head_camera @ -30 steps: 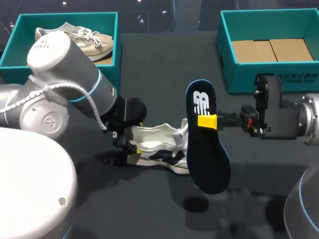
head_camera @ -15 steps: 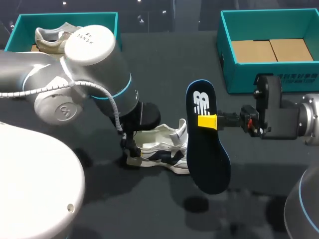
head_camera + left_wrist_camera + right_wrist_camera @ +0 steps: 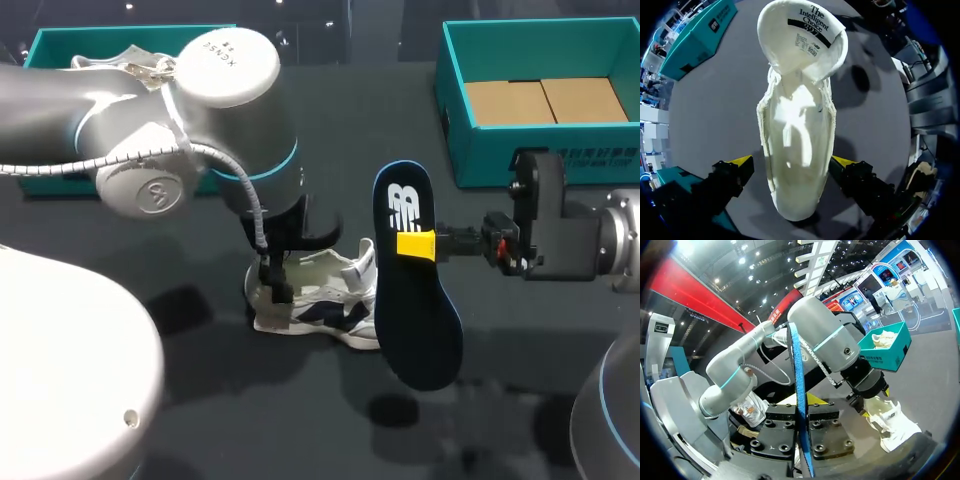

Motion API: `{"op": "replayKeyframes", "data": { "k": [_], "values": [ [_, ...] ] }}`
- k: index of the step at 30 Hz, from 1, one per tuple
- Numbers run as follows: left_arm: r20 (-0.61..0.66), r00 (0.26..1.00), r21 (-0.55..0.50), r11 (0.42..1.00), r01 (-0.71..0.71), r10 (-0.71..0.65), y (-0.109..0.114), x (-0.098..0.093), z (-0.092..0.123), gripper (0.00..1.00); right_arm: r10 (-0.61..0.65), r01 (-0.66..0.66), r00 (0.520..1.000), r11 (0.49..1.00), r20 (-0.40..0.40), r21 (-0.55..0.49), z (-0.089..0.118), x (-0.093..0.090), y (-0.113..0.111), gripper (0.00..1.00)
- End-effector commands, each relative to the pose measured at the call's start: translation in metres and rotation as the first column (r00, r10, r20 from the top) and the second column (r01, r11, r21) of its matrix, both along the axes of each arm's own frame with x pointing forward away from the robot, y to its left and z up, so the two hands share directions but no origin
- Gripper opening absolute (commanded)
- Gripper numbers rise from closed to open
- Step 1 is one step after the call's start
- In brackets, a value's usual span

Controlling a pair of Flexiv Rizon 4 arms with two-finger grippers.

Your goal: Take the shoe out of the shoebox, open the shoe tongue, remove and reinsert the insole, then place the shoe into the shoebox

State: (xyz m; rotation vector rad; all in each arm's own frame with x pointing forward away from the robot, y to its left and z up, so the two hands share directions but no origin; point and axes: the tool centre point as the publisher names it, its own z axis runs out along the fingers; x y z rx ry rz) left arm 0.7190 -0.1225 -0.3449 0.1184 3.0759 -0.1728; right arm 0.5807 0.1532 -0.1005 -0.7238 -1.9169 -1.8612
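A white and navy shoe [image 3: 325,300] lies on the dark table, its tongue [image 3: 802,35] folded open and the inside bare [image 3: 800,125]. My left gripper [image 3: 275,292] hangs over the heel end. It is open, with one yellow fingertip [image 3: 740,161] on each side of the heel [image 3: 792,162] and a gap showing on only one side. My right gripper [image 3: 417,245] is shut on the dark blue insole [image 3: 415,300], held upright in the air to the right of the shoe. In the right wrist view the insole [image 3: 800,385] stands edge-on between the fingers [image 3: 802,415], with the shoe [image 3: 892,422] beyond.
A teal shoebox [image 3: 450,60] with a cardboard floor stands at the back right. Another teal box [image 3: 45,45] at the back left holds a second shoe, mostly hidden by my left arm [image 3: 190,120]. The same box [image 3: 885,347] shows in the right wrist view.
My left arm has turned its open gripper a little at the heel. The right arm and the insole have not moved.
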Motion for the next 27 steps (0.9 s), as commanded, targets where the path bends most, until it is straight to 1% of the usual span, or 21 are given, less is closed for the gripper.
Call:
{"op": "replayKeyframes", "data": {
  "k": [1, 6, 10, 17, 19, 22, 24, 27],
  "values": [
    [0.017, 1.000, 0.009, 1.000, 0.002, -0.002, -0.012, 0.005, 0.009, 1.00, -0.002, 0.002, 1.000, 1.000, -0.001, -0.001, -0.001, 0.000, 0.001, 0.00],
    [0.022, 1.000, 0.004, 1.000, 0.004, -0.004, -0.031, 0.020, 0.010, 1.00, -0.002, 0.002, 1.000, 1.000, -0.001, -0.001, -0.001, 0.000, 0.001, 0.00],
    [0.026, 1.000, 0.005, 1.000, 0.015, -0.015, -0.042, 0.025, 0.008, 1.00, -0.002, 0.002, 1.000, 1.000, -0.001, -0.001, -0.001, 0.000, 0.001, 0.00],
    [-0.015, 1.000, 0.024, 1.000, 0.020, -0.020, -0.063, 0.038, -0.014, 1.00, -0.002, 0.002, 1.000, 1.000, -0.001, -0.001, -0.001, 0.000, 0.001, 0.00],
    [-0.024, 0.999, 0.023, 1.000, 0.021, -0.021, -0.067, 0.041, -0.019, 0.96, -0.002, 0.002, 1.000, 1.000, -0.001, -0.001, -0.001, 0.000, 0.001, 0.00],
    [-0.044, 0.999, 0.027, 0.999, 0.024, -0.022, -0.071, 0.043, -0.028, 0.94, -0.002, 0.002, 1.000, 1.000, -0.001, -0.001, -0.001, 0.000, 0.001, 0.00],
    [-0.062, 0.998, 0.030, 0.999, 0.027, -0.025, -0.072, 0.043, -0.033, 0.87, -0.002, 0.002, 1.000, 1.000, -0.001, -0.001, -0.001, 0.000, 0.001, 0.00],
    [-0.079, 0.996, 0.038, 0.999, 0.032, -0.029, -0.070, 0.039, -0.036, 0.84, -0.002, 0.002, 1.000, 1.000, -0.001, -0.001, -0.001, 0.000, 0.001, 0.00]
  ]
}}
